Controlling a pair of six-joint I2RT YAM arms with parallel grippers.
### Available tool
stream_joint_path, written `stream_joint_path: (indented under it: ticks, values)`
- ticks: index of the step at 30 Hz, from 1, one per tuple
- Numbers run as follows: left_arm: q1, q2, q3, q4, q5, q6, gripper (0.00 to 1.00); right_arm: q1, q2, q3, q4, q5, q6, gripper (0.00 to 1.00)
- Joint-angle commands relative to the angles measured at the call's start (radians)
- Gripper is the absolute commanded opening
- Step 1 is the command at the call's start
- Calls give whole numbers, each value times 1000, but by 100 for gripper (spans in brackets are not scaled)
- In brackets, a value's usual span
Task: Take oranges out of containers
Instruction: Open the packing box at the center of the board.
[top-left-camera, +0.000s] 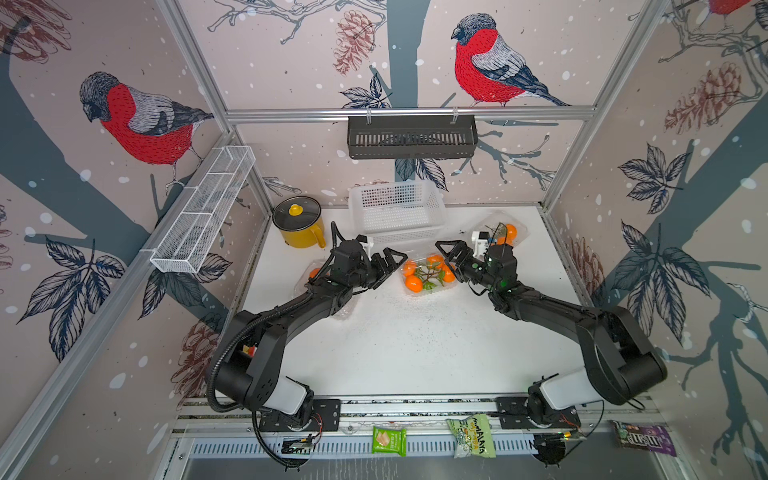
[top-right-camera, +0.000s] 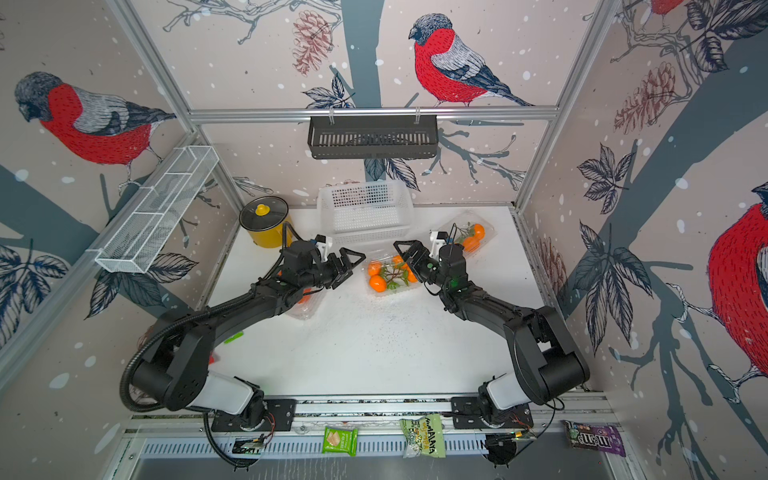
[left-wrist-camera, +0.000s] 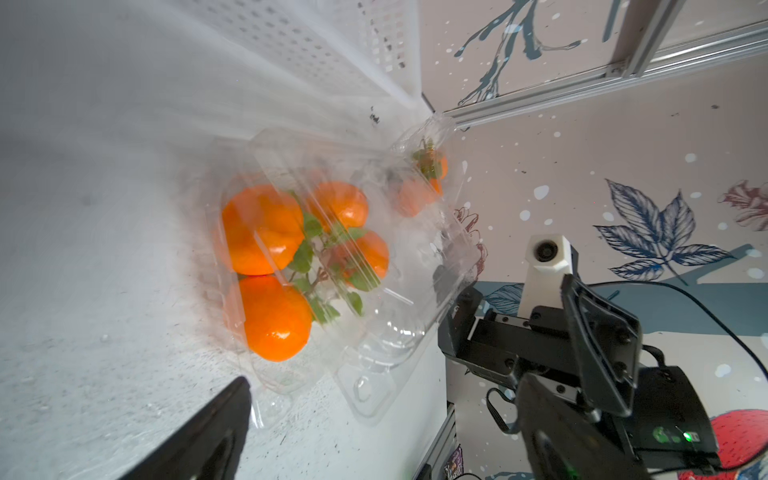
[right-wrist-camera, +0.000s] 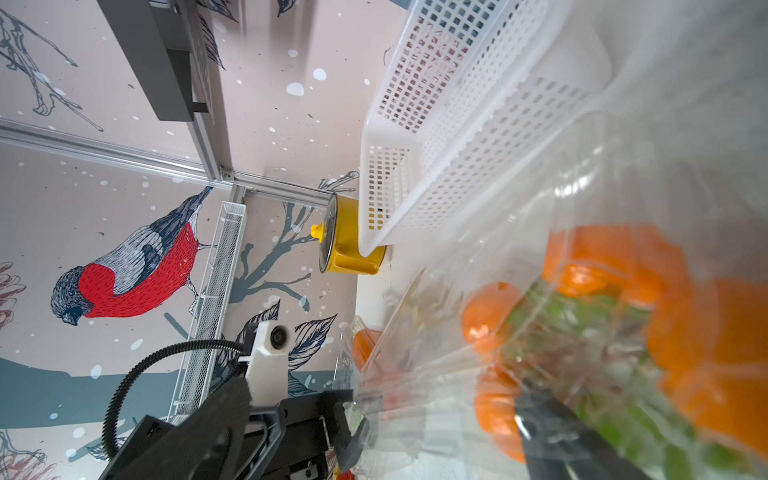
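A clear container holding several leafy oranges lies mid-table between my grippers. My left gripper hovers open just left of it, nothing between its fingers. My right gripper is open at the container's right edge, and clear plastic lies between its fingers. A second container with oranges sits at the back right. A third container with an orange lies mostly hidden under my left arm.
A white perforated basket stands right behind the middle container, with a lidded yellow pot to its left. A black basket hangs on the back rail and a white wire shelf on the left wall. Snack packets lie along the front rail.
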Motion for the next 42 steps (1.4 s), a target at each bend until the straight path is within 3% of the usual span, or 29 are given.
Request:
stream_joint_path:
  ticks: [1, 7, 11, 19, 25, 32, 37, 42]
  values:
    - [14, -60, -1, 9, -25, -10, 98, -2, 44, 97, -43, -15, -69, 100]
    - [14, -46, 38, 17, 3, 7, 98, -10, 170, 330, -214, -22, -178, 100]
    - [-1, 37, 35, 165, 51, -81, 98, -14, 288, 469, -309, 0, -236, 100]
    - [0, 152, 85, 292, -6, -152, 98, -42, 465, 616, -372, -45, -253, 100]
    - [1, 236, 177, 266, -21, -136, 98, -34, 366, 630, -558, -27, -417, 100]
    - [1, 327, 248, 291, 25, -159, 98, -69, 172, 470, -710, 15, -513, 100]
    - [0, 282, 249, 181, 24, -87, 98, -62, 93, 406, -907, 165, -637, 96]
    - [-1, 208, 204, 38, 19, -1, 98, 43, 111, 459, -1088, 404, -747, 86]
